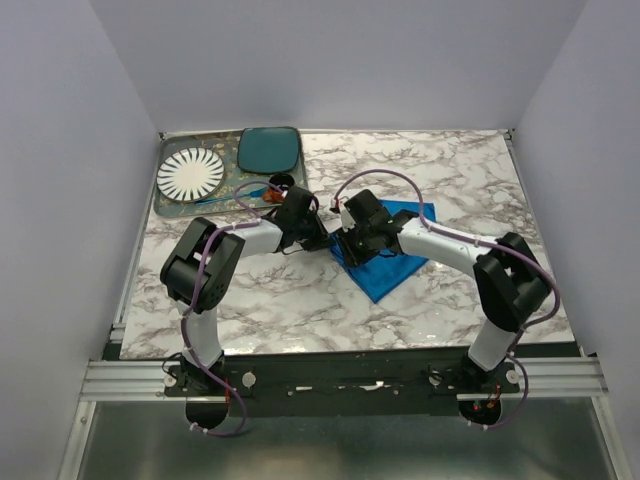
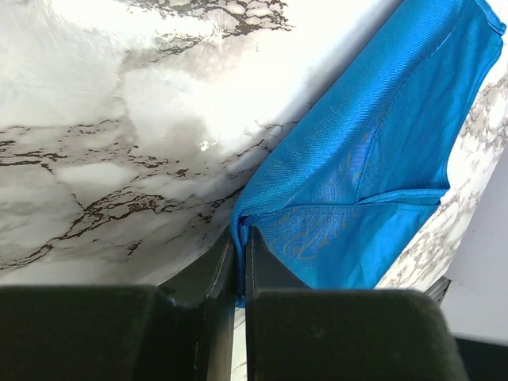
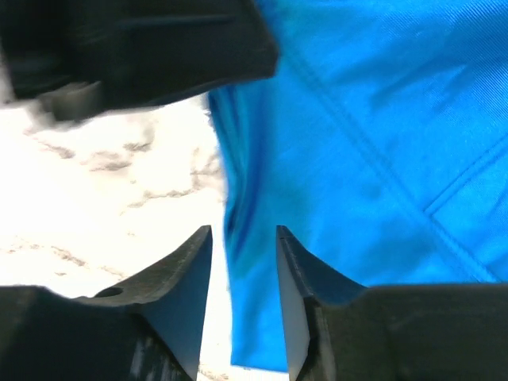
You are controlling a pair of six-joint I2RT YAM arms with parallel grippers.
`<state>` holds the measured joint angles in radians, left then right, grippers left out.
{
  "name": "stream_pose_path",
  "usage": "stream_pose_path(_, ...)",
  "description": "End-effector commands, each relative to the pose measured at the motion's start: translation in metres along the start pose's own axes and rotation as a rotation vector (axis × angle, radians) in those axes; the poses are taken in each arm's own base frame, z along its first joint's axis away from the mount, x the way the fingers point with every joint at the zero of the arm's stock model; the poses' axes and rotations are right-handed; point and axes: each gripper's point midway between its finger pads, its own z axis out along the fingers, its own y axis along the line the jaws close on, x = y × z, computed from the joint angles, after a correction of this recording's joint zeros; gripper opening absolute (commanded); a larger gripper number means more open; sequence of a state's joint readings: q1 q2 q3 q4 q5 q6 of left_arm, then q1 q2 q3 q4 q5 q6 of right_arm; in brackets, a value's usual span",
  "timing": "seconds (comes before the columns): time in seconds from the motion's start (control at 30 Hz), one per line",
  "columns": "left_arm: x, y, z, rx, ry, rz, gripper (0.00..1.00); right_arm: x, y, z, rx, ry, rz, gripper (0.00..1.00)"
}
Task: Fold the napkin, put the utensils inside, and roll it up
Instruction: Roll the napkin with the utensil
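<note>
Pinching the napkin (image 2: 365, 159) by its corner in the left claw (image 2: 240, 242), jaws clenched on it, cloth spreading ahead and rightward; straddling its edge with the right claw (image 3: 244, 238), jaws parted and released, cloth lying mostly to that claw's right.

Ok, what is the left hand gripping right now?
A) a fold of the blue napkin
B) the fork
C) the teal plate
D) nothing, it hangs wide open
A: in the left wrist view the left hand has its jaws almost together, with a fold at the edge of the napkin pinched between them.
</note>
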<state>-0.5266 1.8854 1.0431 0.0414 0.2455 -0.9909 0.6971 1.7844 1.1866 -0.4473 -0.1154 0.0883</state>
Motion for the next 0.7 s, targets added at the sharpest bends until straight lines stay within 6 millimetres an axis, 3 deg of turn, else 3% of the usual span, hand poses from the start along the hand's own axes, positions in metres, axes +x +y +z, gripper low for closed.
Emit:
stream_pose_path(0.0,-0.003,0.004,0.005,-0.022,-0.014,0.025,0.12,0.005,0.001,-0.024,0.104,-0.04,-0.048,0.49)
stream_pose_path(0.23,0.0,0.003,0.009,-0.014,0.006,0.013,0.1,0.031,-0.002,-0.02,0.283,-0.029,-0.164,0.52)
stream_pose_path(0.43,0.001,0.004,0.01,-0.016,0.012,0.013,0.1,0.029,0.007,-0.011,0.342,-0.028,-0.258,0.53)
stream_pose_path(0.67,0.003,0.005,0.01,-0.018,0.022,0.01,0.09,0.036,0.003,0.001,0.391,0.033,-0.284,0.48)
